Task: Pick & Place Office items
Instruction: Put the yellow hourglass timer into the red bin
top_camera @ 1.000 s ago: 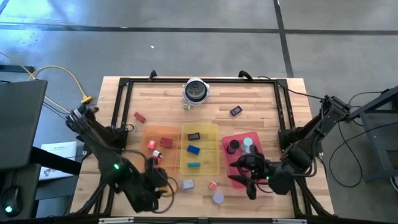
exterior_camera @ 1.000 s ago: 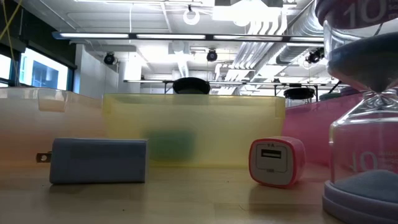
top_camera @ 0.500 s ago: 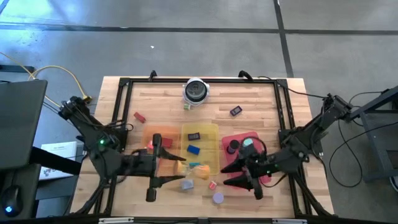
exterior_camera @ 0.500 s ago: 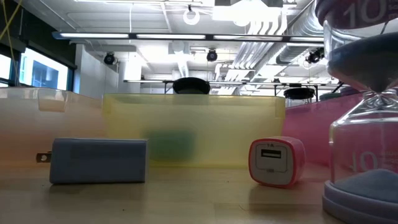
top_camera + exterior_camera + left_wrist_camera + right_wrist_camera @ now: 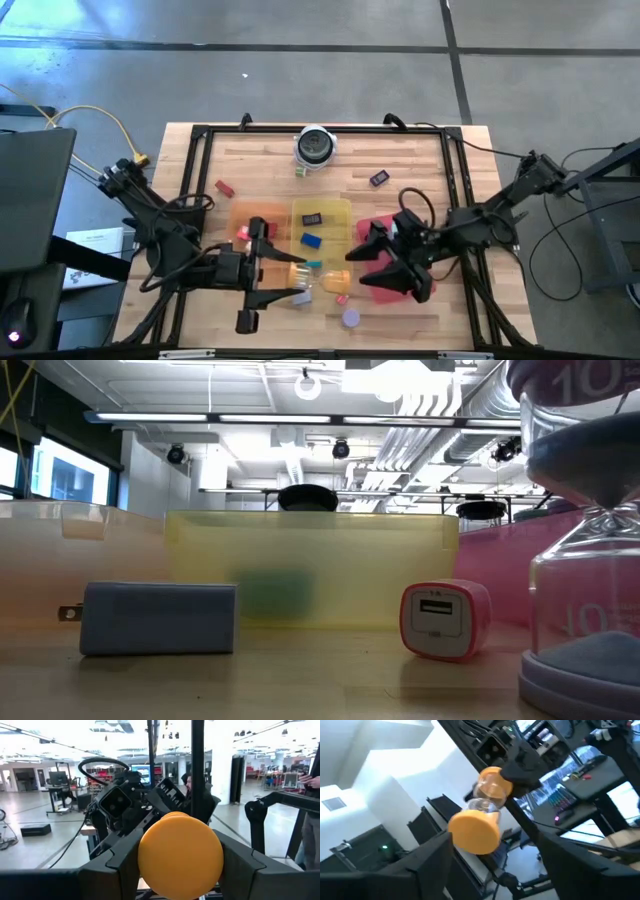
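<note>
An orange hourglass (image 5: 320, 277) hangs above the table's near middle, with my left gripper (image 5: 298, 278) shut on it and pointing level toward the table's right. The left wrist view shows the hourglass's round orange end (image 5: 180, 855) between the fingers. My right gripper (image 5: 358, 268) faces it from the right, open and a short way off; its wrist view shows the hourglass (image 5: 481, 810) ahead of its spread fingers. Neither gripper shows in the low view. Other office items lie on the table and in the trays. My left gripper pinches one orange end cap (image 5: 496, 779) of the hourglass between its two fingers (image 5: 522, 770). The fingers come level from the table's left and lie along the hourglass. The hourglass sticks out level past the fingertips, its free end (image 5: 475, 834) toward my right gripper, clear of the table.
Orange (image 5: 250, 214), yellow (image 5: 322, 210) and red (image 5: 386, 222) trays lie side by side mid-table. In front of them stand a grey charger (image 5: 158, 618), a pink charger (image 5: 445, 620) and a purple hourglass (image 5: 590, 540). A silver-and-black round object (image 5: 315, 146) stands at the far edge.
My left gripper has risen from the near left and tipped from pointing down to level, carrying the orange hourglass up clear of the table. My right gripper has risen from over the red tray, tipped level, moved toward the left gripper and spread its fingers wider.
</note>
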Robot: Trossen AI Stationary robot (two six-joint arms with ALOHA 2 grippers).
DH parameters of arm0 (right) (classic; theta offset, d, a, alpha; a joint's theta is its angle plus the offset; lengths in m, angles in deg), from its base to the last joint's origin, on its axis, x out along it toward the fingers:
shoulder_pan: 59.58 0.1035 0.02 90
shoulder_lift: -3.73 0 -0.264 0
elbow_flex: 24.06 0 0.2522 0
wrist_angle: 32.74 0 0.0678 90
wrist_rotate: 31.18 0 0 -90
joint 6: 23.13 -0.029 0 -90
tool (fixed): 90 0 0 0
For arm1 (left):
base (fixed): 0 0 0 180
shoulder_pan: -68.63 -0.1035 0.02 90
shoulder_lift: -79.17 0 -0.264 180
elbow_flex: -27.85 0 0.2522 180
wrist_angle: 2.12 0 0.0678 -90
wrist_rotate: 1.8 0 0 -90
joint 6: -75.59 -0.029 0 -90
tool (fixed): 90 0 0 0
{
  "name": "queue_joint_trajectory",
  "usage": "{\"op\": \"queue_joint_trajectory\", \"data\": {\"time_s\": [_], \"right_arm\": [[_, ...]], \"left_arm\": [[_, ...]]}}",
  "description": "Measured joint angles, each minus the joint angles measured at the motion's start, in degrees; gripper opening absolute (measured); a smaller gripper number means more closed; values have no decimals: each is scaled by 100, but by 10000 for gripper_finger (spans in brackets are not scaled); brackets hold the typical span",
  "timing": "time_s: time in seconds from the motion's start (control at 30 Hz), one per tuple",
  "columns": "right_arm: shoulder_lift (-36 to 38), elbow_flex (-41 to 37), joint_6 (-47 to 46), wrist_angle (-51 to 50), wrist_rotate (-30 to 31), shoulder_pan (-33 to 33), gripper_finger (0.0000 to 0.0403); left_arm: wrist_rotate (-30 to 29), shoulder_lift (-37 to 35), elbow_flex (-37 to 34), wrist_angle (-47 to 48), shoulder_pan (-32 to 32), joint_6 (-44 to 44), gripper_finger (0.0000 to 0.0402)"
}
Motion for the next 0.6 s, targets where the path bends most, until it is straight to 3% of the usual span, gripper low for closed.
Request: {"op": "queue_joint_trajectory", "data": {"time_s": [0.27, 0.6], "right_arm": [[-1, 0, 970, 150, -5, -80, 358], [-1, 0, 1118, 246, -3, -346, 370]], "left_arm": [[-183, 28, 0, -248, -157, 0, 191], [-178, 28, 0, -257, -511, 79, 191]]}}
